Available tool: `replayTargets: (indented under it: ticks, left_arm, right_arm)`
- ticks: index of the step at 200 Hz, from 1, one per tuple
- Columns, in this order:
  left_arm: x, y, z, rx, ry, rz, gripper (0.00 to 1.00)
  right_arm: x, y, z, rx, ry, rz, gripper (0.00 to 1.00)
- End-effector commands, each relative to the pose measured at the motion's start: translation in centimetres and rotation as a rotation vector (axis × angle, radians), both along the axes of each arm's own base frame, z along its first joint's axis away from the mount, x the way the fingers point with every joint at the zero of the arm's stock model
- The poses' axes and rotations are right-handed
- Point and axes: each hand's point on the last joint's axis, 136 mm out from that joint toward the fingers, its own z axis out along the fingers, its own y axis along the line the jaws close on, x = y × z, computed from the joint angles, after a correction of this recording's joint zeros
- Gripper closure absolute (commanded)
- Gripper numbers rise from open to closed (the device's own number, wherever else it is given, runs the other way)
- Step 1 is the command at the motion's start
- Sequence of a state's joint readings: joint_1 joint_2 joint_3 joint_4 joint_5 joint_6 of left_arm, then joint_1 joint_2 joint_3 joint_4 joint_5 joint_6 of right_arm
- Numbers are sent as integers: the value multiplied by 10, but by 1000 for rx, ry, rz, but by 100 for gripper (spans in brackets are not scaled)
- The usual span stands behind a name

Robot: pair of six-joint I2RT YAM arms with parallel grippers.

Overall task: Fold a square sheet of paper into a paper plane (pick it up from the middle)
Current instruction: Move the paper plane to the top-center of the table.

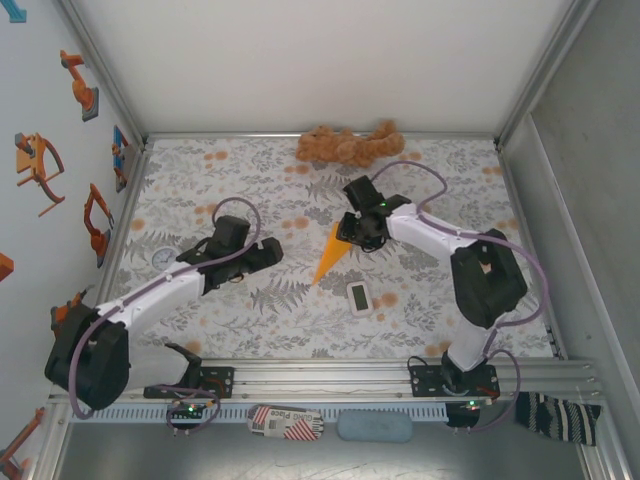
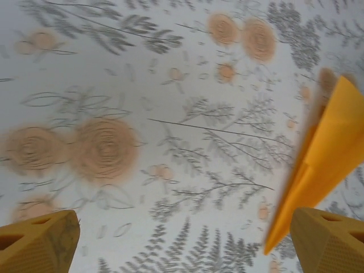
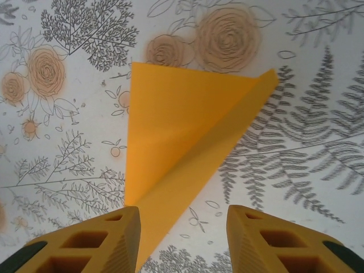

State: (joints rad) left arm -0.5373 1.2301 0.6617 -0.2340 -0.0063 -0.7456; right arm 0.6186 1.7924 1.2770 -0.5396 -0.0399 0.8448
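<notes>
The square sheet of paper lies folded as a narrow orange paper plane (image 1: 328, 255) on the flowered table cloth, its tip pointing toward the near edge. My right gripper (image 1: 352, 236) hovers over its wide back end. In the right wrist view the paper plane (image 3: 182, 125) shows a centre crease, and its narrow part runs down beside the left finger (image 3: 108, 239) of my right gripper (image 3: 183, 233), which is open and not pinching it. My left gripper (image 1: 265, 252) stands to the left of the plane, open wide (image 2: 185, 250), with the paper plane (image 2: 327, 153) just by its right finger.
A brown plush toy (image 1: 348, 145) lies at the back edge. A small white rectangular device (image 1: 360, 297) sits just near-right of the plane's tip. A round dial (image 1: 163, 256) lies at the left. Metal walls enclose the table, and a rail (image 1: 330, 378) runs along the near edge.
</notes>
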Motion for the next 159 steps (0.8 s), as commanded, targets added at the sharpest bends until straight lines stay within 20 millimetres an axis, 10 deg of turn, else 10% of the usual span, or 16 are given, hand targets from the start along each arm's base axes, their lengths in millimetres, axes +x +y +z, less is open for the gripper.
replayTargets:
  ticks: [1, 159]
  left_arm:
    - [-7, 23, -7, 61, 9, 31, 3]
    - [-6, 18, -24, 42, 75, -12, 0]
  right_arm:
    - [3, -1, -8, -122, 10, -84, 56]
    - [-24, -3, -33, -262, 122, -308, 71]
